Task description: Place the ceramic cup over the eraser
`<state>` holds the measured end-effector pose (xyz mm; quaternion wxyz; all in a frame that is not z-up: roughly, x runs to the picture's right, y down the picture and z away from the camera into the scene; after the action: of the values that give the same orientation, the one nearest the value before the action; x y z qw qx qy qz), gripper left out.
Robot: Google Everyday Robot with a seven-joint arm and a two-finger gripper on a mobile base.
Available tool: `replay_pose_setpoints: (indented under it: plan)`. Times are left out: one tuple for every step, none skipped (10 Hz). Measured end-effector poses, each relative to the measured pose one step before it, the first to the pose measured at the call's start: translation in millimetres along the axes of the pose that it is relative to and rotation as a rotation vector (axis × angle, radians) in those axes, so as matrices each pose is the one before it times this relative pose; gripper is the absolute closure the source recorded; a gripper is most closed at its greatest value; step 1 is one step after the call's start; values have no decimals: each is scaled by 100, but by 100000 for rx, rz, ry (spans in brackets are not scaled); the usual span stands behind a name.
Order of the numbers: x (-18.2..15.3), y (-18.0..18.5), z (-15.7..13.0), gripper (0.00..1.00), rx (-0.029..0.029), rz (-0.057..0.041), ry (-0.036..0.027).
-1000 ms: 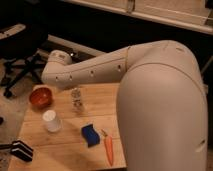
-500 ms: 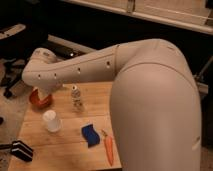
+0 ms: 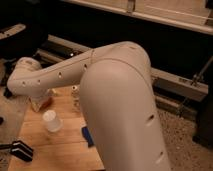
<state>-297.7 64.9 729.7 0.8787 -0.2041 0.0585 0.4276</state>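
- The ceramic cup (image 3: 51,120) sits upside down on the wooden table (image 3: 55,152), left of centre in the frame. It's standing free with nothing touching it.
- The eraser (image 3: 21,150) is down in the lower left corner, a black block with white stripes right at the table's left edge. It's apart from the cup, below and left of it.
- A blue block (image 3: 88,136) lies to the lower right of the cup, and the arm partly covers it.
- An orange-red bowl (image 3: 46,103) is just above the cup, mostly hidden behind the arm.
- A small clear glass (image 3: 76,93) stands further up the table, beside the arm, though it's hard to make out.
- The big white arm (image 3: 117,105) fills the middle of the frame. It rises from the bottom, then reaches to the wrist (image 3: 22,80) at the upper left, above the bowl.
- The gripper itself is in the shot at the left, just over the bowl. Its fingers are spread wide, and the cup and eraser are both on the table.
- Speckled floor (image 3: 187,142) shows on the right side.
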Motion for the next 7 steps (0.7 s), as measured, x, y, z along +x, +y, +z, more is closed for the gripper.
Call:
replay_pose_setpoints:
  plan:
    - [229, 570, 1580, 20, -325, -714, 1199]
    - [183, 358, 1308, 20, -276, -125, 757]
    - [148, 68, 1445, 20, -739, 961, 570]
    - [101, -43, 778, 20, -922, 907, 352]
    - [225, 79, 1005, 20, -2037, 1300, 809]
    - [290, 168, 747, 20, -2076, 726, 987]
    - [256, 135, 544, 20, -1437, 164, 966]
